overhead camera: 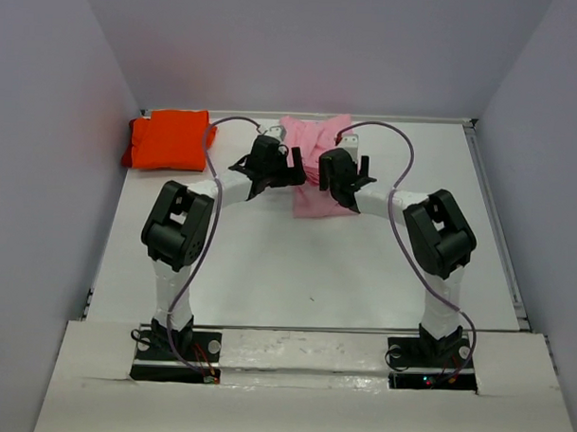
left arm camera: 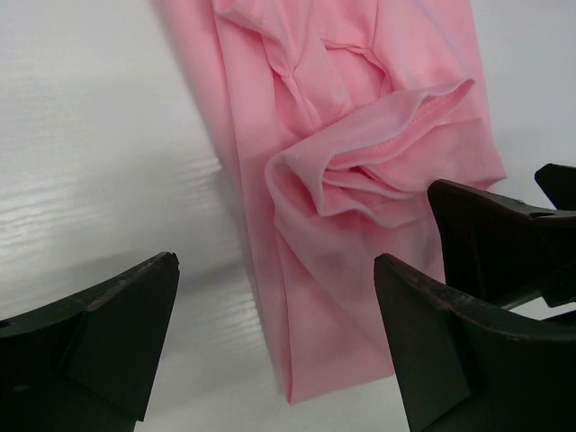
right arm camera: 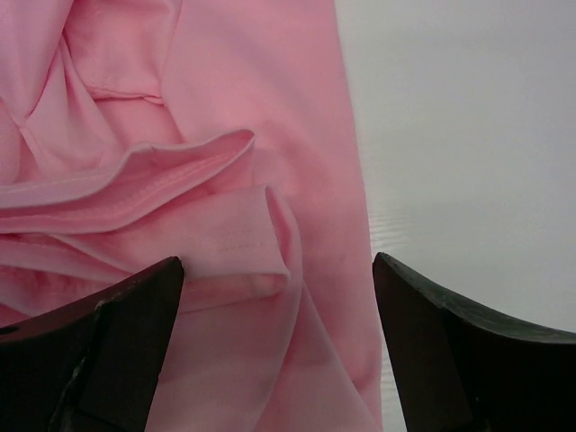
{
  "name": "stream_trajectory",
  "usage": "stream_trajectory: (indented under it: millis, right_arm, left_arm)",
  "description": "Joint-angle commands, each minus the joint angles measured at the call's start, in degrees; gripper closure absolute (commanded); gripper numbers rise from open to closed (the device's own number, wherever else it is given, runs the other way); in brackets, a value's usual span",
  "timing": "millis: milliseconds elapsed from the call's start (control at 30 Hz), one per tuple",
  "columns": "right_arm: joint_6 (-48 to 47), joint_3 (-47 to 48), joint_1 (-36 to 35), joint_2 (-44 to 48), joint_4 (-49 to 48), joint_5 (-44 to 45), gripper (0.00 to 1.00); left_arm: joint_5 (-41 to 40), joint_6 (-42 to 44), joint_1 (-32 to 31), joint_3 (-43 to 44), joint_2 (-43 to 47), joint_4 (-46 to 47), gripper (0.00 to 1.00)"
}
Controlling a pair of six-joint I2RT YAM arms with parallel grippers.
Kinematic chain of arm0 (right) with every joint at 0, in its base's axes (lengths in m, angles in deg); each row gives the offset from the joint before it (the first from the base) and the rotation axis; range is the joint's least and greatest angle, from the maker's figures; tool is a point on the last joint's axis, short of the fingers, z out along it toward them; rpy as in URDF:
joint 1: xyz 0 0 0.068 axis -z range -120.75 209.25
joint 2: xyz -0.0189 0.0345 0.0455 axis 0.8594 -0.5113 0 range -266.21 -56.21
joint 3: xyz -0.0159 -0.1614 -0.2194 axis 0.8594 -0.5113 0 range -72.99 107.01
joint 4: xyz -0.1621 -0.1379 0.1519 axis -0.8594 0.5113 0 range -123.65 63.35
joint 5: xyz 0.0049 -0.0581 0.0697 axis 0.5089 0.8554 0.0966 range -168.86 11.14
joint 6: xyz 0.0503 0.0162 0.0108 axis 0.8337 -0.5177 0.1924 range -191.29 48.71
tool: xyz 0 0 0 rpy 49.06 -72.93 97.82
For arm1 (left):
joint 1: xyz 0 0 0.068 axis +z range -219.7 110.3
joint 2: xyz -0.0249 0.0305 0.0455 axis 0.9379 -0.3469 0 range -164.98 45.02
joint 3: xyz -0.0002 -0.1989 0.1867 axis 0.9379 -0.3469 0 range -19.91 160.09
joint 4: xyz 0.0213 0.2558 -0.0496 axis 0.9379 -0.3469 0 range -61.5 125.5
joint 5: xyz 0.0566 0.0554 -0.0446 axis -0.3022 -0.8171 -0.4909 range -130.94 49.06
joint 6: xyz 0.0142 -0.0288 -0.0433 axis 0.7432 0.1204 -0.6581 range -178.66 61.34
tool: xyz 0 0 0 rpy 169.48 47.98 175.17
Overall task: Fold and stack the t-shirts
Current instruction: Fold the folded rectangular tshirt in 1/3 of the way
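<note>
Cloth is all I have to work with here. Top view: the pink shirt (overhead camera: 317, 203) lies bunched on the table (overhead camera: 296, 273) toward the far side, and the orange shirt (overhead camera: 168, 139) sits as a compact square in the far left corner, well apart. The left end effector (overhead camera: 292, 167) and right end effector (overhead camera: 356, 176) hover over the pink one, side by side. Left wrist: jaws spread wide, grasping nothing; a long folded edge runs below, a rumpled sleeve (left arm camera: 369, 153) beside it. Right wrist: jaws likewise wide and empty above a stitched hem (right arm camera: 135, 171). I judge the shirt light, limp and quick to slump, so I would pinch hems or corners, not the loose middle. No label or writing is readable.
</note>
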Motion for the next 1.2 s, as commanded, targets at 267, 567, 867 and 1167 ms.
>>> stream_trajectory:
  millis: [267, 567, 867, 1167]
  right_arm:
    - [4.1, -7.3, -0.3, 12.5, 0.4, -11.7, 0.09]
    - [5.5, -3.3, -0.3, 5.6, 3.4, -18.9, 0.09]
    - [10.1, -5.4, -0.3, 3.3, 5.1, -30.0, 0.11]
    - [14.1, -16.4, -6.1, 11.8, 6.6, -30.7, 0.12]
  left_arm:
    - [1.9, -0.7, -0.8, -11.2, 19.1, 2.2, 0.01]
    - [4.1, -0.6, -1.0, -19.0, 29.5, 1.0, 0.01]
    - [3.6, 0.1, -1.0, -22.2, 35.4, -0.8, 0.01]
    - [3.1, 1.0, -1.0, -23.2, 38.9, -2.2, 0.01]
